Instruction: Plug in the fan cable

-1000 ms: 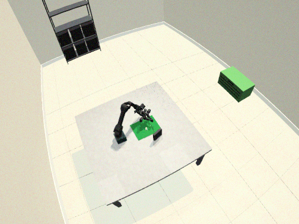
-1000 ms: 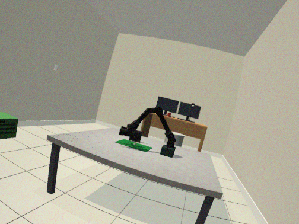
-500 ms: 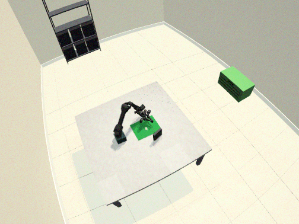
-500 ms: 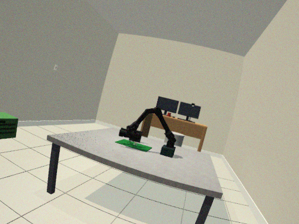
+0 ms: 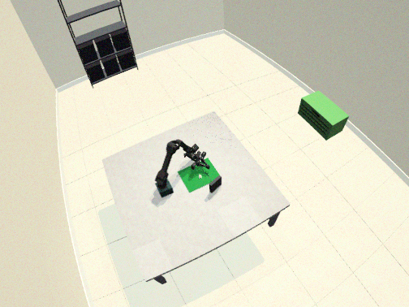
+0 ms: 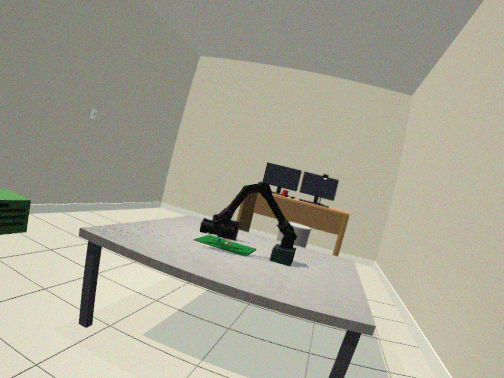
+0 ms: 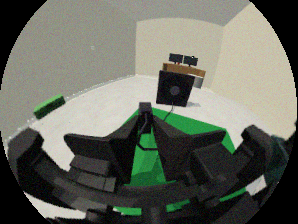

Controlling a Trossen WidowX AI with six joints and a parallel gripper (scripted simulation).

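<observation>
My gripper (image 5: 208,166) (image 7: 145,117) is shut on the fan plug (image 7: 145,108), a small dark block at the fingertips in the wrist view. The green board (image 5: 191,185) (image 6: 242,249) (image 7: 202,128) lies flat on the table, under and beyond the fingers. The black fan (image 5: 215,184) (image 7: 175,83) stands upright at the board's edge. Its thin dark cable (image 7: 172,108) runs down from the fan. A dark loop hangs between the fingers. A small pale part (image 5: 200,176) sits on the board. The four-pin header and the gap below the plug cannot be made out.
The grey table (image 5: 227,227) (image 6: 300,290) carries the arm's dark base (image 5: 165,189) (image 6: 283,254) to one side of the board. A green cabinet (image 5: 325,110) and a shelf rack (image 5: 101,32) stand away from it. A wooden desk (image 6: 320,215) with monitors stands behind.
</observation>
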